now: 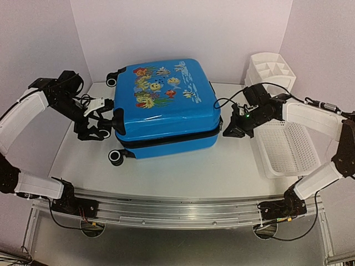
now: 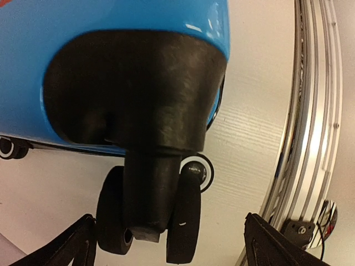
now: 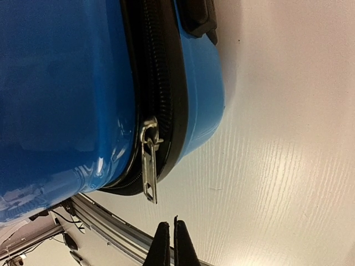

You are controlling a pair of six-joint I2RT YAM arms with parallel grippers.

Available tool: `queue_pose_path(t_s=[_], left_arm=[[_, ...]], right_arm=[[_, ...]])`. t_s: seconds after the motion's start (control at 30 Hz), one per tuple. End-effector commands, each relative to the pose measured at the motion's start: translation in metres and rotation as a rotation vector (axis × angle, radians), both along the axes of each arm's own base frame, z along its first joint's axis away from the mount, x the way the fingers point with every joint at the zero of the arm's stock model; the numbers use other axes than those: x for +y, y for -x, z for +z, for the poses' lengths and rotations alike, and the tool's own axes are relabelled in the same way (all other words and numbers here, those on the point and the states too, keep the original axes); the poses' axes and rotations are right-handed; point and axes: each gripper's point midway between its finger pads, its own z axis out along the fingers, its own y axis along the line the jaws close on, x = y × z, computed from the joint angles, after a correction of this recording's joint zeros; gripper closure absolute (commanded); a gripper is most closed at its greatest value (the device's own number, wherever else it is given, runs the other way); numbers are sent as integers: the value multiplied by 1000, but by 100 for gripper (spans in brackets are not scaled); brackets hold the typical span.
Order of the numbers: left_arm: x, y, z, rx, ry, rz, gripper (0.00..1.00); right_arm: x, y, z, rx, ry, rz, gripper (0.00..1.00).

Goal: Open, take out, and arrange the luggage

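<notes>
We see a white table (image 1: pixel 183 172) with a metal rail (image 1: pixel 177 210) along its near edge. On it the suitcase (image 1: pixel 166 111) lies flat, printed lid up, around the middle, its wheels to the left. Near it on the right lies a white basket (image 1: pixel 291 147). A white divided caddy (image 1: pixel 272 69) stands behind it at the far right.

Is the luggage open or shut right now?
Shut. The luggage lies flat, both halves together with no gap along the zip band; the zip pull hangs at a corner.
</notes>
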Motion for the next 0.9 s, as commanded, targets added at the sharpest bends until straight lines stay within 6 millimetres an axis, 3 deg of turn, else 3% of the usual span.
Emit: queue_pose_path(t_s=[0.0,0.2,0.37,0.57,0.73,0.87], left_arm=[[10,3,-8,-15,-88,-125,9],[-8,0,-9,13,-4,-144,12],[-13,0,-20,32,-1,-155,16],[-25,-6,-16,13,33,-171,29],[-30,-1,-23,45,44,-188,57],[-37,2,-22,64,69,-190,97]], right_arm=[[-10,-6,13,-50,83,-3,100],[0,-11,27,-66,42,-2,73],[-3,-20,20,-21,50,-107,55],[10,-32,17,12,-25,-178,50],[5,-37,3,17,14,-204,55],[10,-41,-1,21,5,-196,61]])
